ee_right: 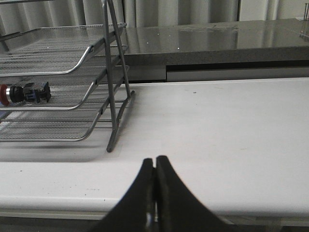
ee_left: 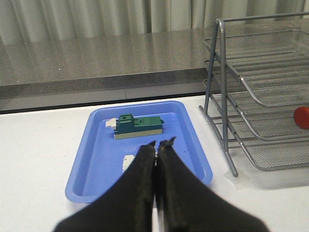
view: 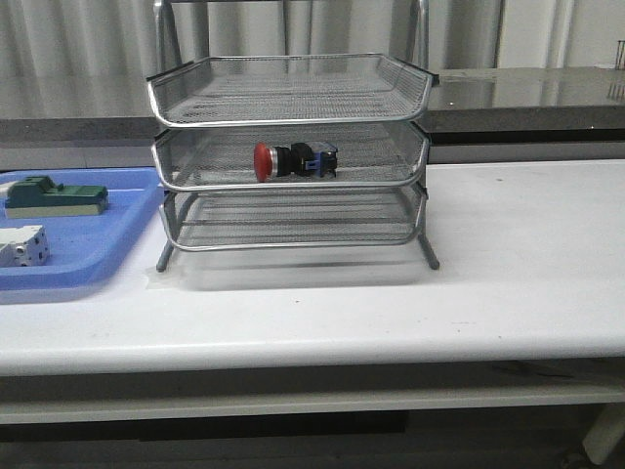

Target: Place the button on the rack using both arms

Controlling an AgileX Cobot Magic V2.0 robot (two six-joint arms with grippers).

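Note:
The button (view: 295, 161), red head to the left and blue-black block to the right, lies on its side on the middle tier of the silver wire-mesh rack (view: 293, 98). The right wrist view shows the button (ee_right: 25, 93) on that same tier, and only its red head (ee_left: 302, 117) shows in the left wrist view. My left gripper (ee_left: 158, 143) is shut with nothing in it, held up in front of the blue tray. My right gripper (ee_right: 155, 158) is shut and empty in front of the table's front edge, well to the right of the rack (ee_right: 58, 72). Neither arm shows in the front view.
A flat blue tray (view: 107, 244) lies left of the rack and holds a green block-shaped component (view: 54, 197) and a white boxy component (view: 21, 246). A grey counter (view: 527, 93) runs behind the white table (view: 508, 274).

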